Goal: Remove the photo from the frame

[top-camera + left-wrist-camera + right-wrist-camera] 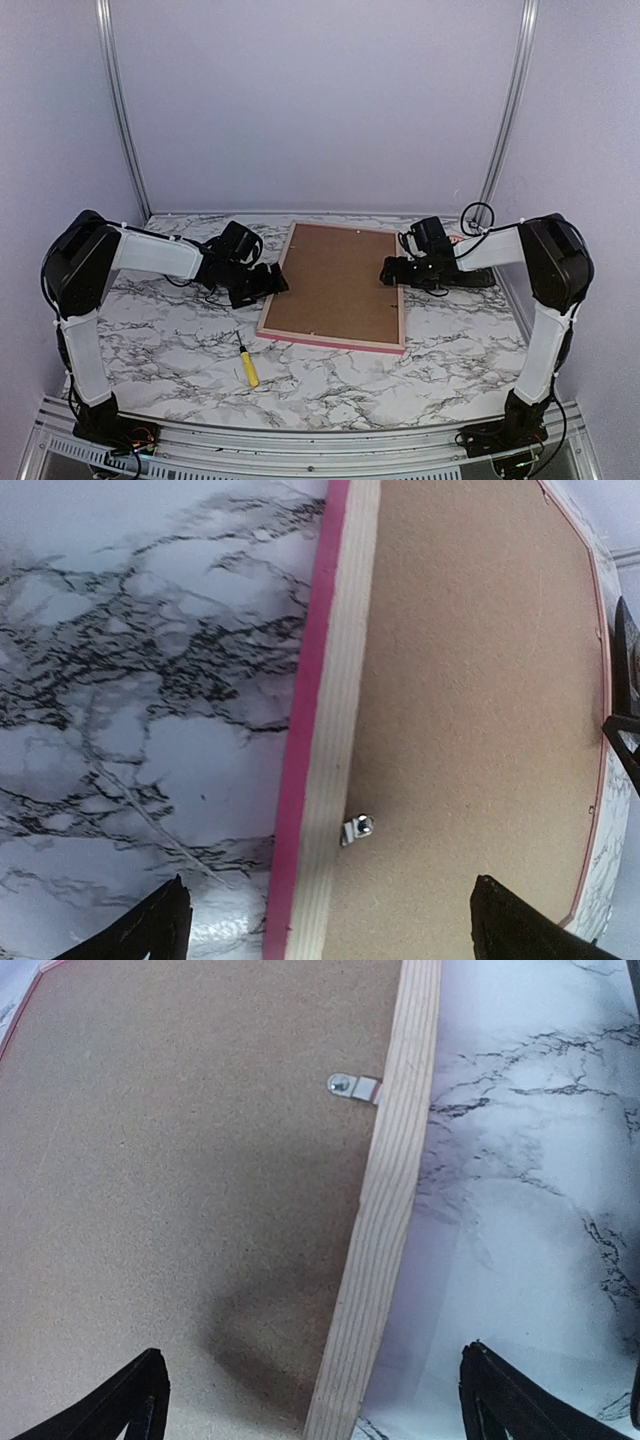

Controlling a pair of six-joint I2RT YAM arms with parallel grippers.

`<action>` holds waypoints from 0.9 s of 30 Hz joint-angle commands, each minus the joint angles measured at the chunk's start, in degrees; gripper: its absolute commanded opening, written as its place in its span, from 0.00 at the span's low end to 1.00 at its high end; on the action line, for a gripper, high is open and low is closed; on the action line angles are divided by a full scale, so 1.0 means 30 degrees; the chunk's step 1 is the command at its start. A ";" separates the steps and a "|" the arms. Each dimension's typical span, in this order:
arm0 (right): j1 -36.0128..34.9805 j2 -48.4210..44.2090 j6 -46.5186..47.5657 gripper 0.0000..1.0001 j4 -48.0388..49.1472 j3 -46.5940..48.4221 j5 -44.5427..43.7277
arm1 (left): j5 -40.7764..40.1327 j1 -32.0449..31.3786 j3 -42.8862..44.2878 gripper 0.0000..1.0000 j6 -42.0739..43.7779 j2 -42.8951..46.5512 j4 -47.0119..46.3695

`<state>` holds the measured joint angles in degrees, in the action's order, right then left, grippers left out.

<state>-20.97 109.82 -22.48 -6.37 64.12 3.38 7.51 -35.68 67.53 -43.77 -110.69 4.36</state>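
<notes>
The pink frame (330,342) lies flat and face down mid-table on the marble table (180,340), pale wooden rear and brown backing board (338,280) upward, small metal clip (352,1086) at each long side.

A white marble-patterned tabletop (330,385) with black veining spreads beneath the jaws and outward of them, closed in beyond them by plain pale lavender walls (320,100), an aluminium rail (120,110) rising at each back corner, evenly lit.
</notes>
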 commanded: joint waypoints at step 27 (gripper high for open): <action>-0.1924 -0.2300 0.1340 0.99 -0.0887 -0.1824 0.0150 | -0.2145 -0.4923 -0.1058 0.99 -0.2261 0.3161 0.2363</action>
<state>-25.67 104.22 -18.94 -7.01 57.36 3.05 3.86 -50.22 64.10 -51.27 -105.65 9.39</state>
